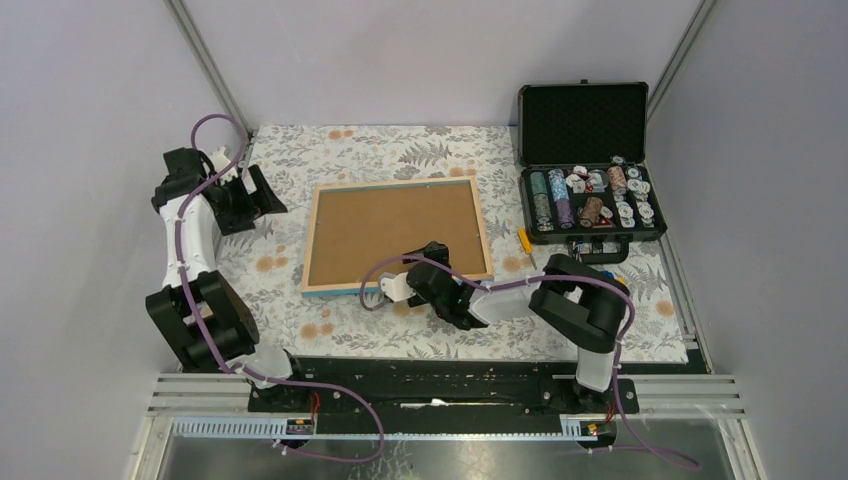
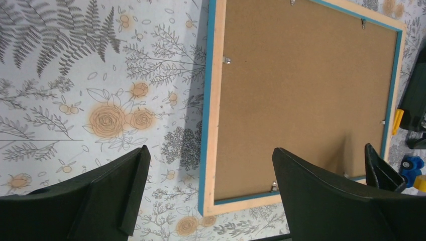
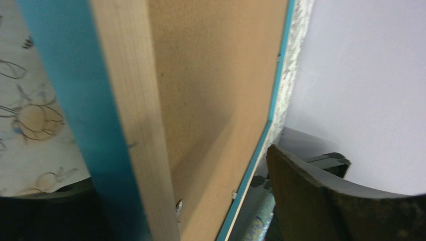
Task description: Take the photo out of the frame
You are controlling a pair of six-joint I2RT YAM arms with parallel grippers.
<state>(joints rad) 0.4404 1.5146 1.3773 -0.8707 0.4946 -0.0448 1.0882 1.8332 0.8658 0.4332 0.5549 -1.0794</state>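
Currently the frame (image 1: pixel 396 232) lies face down mid-table (image 1: pixel 330 330), brown backboard up, hiding the photo. The right pincer (image 1: pixel 428 256) sits at its near edge, jaws spread with the wooden rim between them, gripping nothing. The left pincer (image 1: pixel 265 195) hangs wide open near the frame's left side.

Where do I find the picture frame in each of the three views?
Top external: the frame, back up, in the centre.
Left wrist: the frame fills the upper right.
Right wrist: the frame, very close, spans left and middle.
Shared landmark: the floral cloth beside it.
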